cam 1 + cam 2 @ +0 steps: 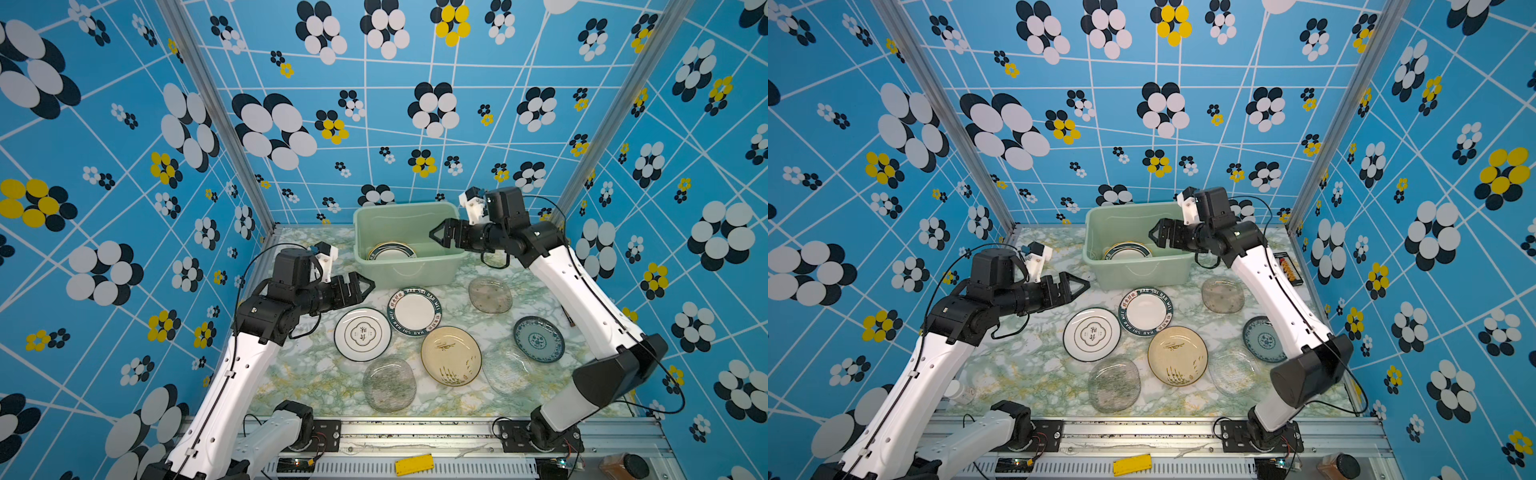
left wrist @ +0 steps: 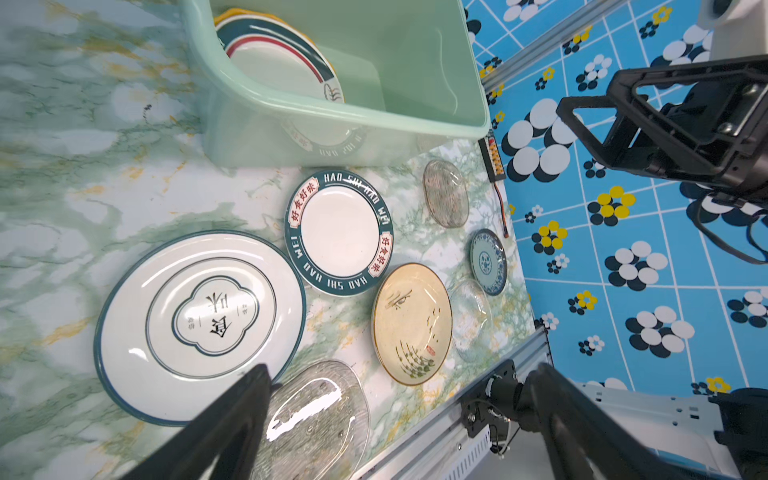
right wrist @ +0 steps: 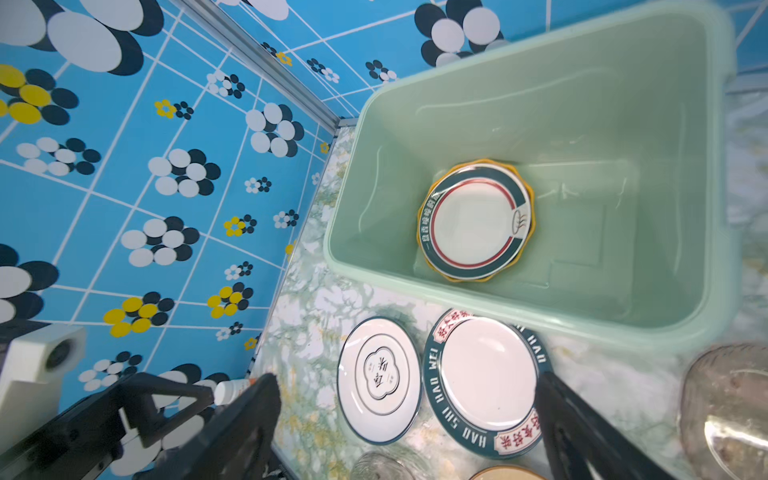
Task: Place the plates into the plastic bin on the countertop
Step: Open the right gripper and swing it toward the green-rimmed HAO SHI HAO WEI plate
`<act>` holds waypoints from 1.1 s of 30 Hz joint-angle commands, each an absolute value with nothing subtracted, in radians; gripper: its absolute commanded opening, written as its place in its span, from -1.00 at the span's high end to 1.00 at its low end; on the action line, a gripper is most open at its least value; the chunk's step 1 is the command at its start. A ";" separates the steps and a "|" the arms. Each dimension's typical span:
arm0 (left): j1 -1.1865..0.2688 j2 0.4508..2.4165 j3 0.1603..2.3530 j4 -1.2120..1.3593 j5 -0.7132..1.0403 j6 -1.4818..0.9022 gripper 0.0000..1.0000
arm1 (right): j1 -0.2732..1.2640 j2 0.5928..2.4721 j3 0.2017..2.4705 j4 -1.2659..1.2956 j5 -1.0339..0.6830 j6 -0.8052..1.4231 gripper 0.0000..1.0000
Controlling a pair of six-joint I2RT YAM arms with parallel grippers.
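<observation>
The mint-green plastic bin [image 1: 409,272] stands at the back of the marbled countertop [image 1: 307,361]. A dark-rimmed white plate [image 3: 476,220] lies inside it on a yellow one. Loose plates lie in front: a white one with a dark rim [image 1: 362,333], a lettered one [image 1: 414,311], a beige one [image 1: 451,355], a blue-patterned one [image 1: 538,338], a smoky glass one [image 1: 490,294] and clear glass ones [image 1: 389,384]. My left gripper [image 1: 370,286] hangs open and empty, left of the bin. My right gripper [image 1: 434,235] is open and empty above the bin's right part.
A small black abacus-like board [image 1: 1287,268] lies by the right wall. A small white bottle [image 1: 959,390] lies at the countertop's front left edge. A yellow block [image 1: 414,464] and a dark-lidded jar [image 1: 625,467] sit on the front rail. Blue flowered walls close three sides.
</observation>
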State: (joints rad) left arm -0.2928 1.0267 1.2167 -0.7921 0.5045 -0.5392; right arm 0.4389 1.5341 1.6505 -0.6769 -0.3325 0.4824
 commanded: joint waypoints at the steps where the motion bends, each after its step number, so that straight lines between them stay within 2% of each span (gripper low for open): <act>1: -0.343 1.057 1.218 -0.833 0.516 -0.491 -0.99 | 0.440 1.395 1.419 -0.475 -0.403 0.632 -0.89; 7: -0.401 1.099 1.174 -0.793 0.461 -0.499 -0.98 | 0.426 1.264 1.151 -0.397 -0.413 0.705 -0.85; 14: -0.401 1.083 1.121 -0.834 0.348 -0.558 -0.98 | 0.423 1.318 1.035 -0.247 -0.527 0.827 -0.78; 16: -0.397 1.080 1.107 -0.853 0.338 -0.564 -0.99 | 0.424 1.340 1.019 -0.244 -0.510 0.829 -0.77; 22: -0.385 1.073 1.080 -0.848 0.368 -0.578 -0.98 | 0.421 1.417 1.042 -0.340 -0.460 0.740 -0.78; 26: -0.381 1.106 1.056 -0.751 0.459 -0.587 -0.99 | 0.401 1.436 1.019 -0.368 -0.393 0.746 -0.78; 29: -0.383 1.160 1.046 -0.666 0.525 -0.571 -0.98 | 0.378 1.438 0.947 -0.280 -0.399 0.793 -0.82; 33: -0.382 1.221 0.995 -0.535 0.568 -0.504 -0.98 | 0.344 1.494 0.867 -0.111 -0.491 0.880 -0.85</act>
State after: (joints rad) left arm -0.3866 1.1885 1.0393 -0.6563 0.4999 -0.5613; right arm 0.3641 1.4494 0.9081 -0.2317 -0.4404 0.8146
